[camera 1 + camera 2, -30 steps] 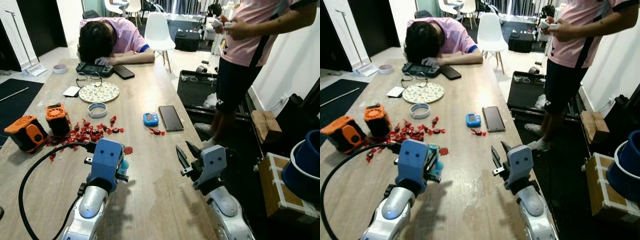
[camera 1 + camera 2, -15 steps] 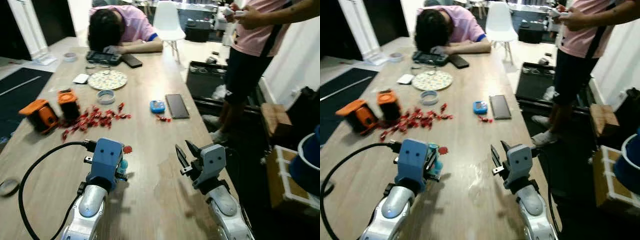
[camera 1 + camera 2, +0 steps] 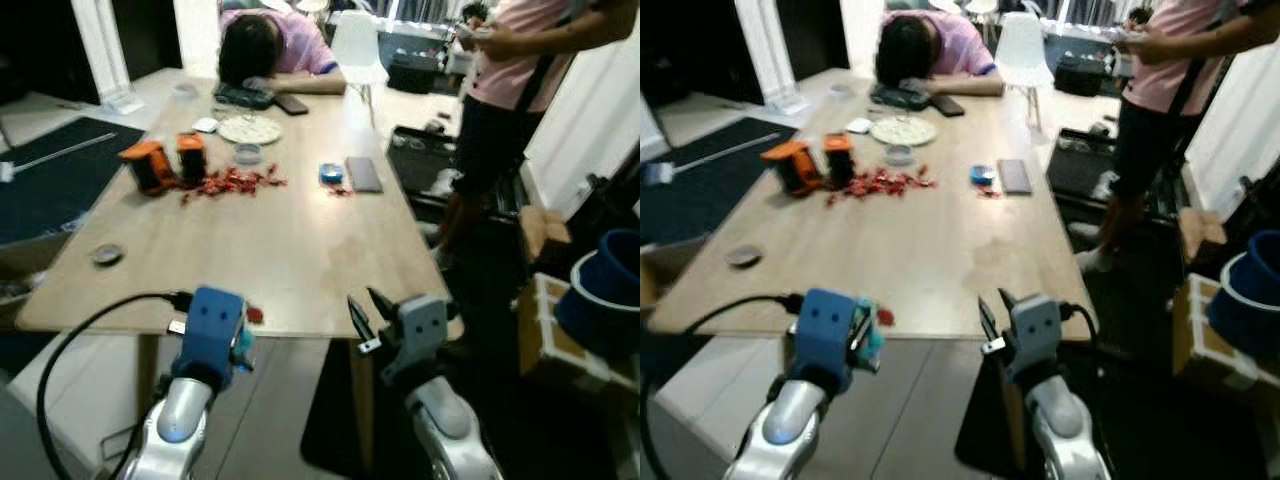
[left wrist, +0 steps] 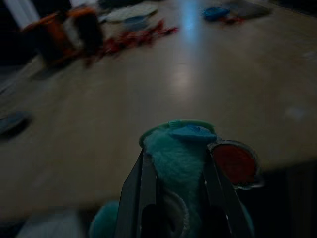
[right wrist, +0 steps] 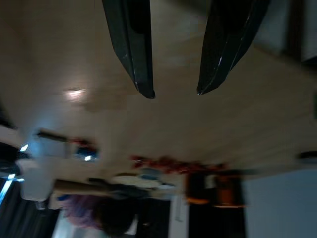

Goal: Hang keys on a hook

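Clearly the keys (image 4: 185, 148) are already in hand: the left gripper (image 4: 176, 171) pinches a fluffy teal charm between its two black fingers, and a round red tag (image 4: 234, 163) hangs out beside it. From the head views this bundle sits level with the near edge of the long wooden table (image 3: 300, 240), off the surface, which suits carrying rather than picking up. No hook can be made out anywhere in these pictures, so my reading is that the robot is standing back from the table to go and find one.

The right gripper (image 5: 173, 91) is spread, with nothing between its fingers, and hovers by the near right corner of the table. It is probably kept free for balance or to steady the keys later.

Farther along the table lie things that have no part in the job: two orange blocks (image 3: 165, 160) near the left edge, a scatter of red sweets (image 3: 230, 180) beside them, a patterned plate (image 3: 250, 128) beyond, and a dark phone (image 3: 362, 172) with a small blue gadget (image 3: 331, 174) toward the right edge. One person (image 3: 270, 45) rests head-down at the far end; another person (image 3: 510, 90) stands off the right edge, so any turn that way needs care.
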Robot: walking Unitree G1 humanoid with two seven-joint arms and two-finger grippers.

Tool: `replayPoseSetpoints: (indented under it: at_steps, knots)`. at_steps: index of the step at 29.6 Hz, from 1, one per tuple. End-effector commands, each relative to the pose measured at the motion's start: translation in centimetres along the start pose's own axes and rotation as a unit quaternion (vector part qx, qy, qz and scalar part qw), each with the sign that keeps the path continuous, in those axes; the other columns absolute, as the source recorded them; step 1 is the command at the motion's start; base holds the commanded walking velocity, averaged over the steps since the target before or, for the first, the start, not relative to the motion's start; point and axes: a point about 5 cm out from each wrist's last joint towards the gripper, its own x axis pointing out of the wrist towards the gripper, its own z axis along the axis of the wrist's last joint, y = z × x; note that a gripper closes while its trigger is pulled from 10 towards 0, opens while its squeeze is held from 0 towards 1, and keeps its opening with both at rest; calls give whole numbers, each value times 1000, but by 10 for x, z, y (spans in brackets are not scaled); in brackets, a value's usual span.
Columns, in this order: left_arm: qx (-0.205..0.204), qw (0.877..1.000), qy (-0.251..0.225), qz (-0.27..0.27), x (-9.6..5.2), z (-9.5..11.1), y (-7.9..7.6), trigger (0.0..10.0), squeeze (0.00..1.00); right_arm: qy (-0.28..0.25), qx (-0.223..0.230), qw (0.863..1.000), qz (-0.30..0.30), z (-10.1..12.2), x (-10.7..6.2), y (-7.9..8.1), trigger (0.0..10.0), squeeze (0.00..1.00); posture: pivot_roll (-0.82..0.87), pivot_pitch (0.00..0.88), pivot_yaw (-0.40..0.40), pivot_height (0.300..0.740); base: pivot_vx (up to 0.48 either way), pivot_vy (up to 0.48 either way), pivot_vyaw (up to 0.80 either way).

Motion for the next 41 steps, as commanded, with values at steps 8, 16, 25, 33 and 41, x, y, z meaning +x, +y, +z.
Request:
replayPoseSetpoints:
  at_steps: [8,16,25,33,41]
  knots:
    - [6,1000,5,-5,-1,-1,-2,10000,0,8,-1,1000,-2,-3,-3,-1,10000,0,112,119,-27,740,0,0,0]
    - [5,1000,4,-7,-1,-2,-3,10000,0,7,-1,1000,-1,-3,-3,-1,10000,0,112,119,-27,740,0,0,0]
    - [5,1000,3,-9,-1,-1,-4,10000,0,7,-1,1000,3,-3,-2,0,10000,0,113,119,-27,740,0,0,0]
    - [7,1000,5,-9,-1,-2,-4,10000,0,9,-8,1000,9,-4,-2,2,10000,0,113,119,-27,740,0,0,0]
    - [8,1000,6,-9,-1,-3,-5,10000,0,9,-9,1000,20,-4,-2,3,10000,0,111,119,-29,740,0,0,421]
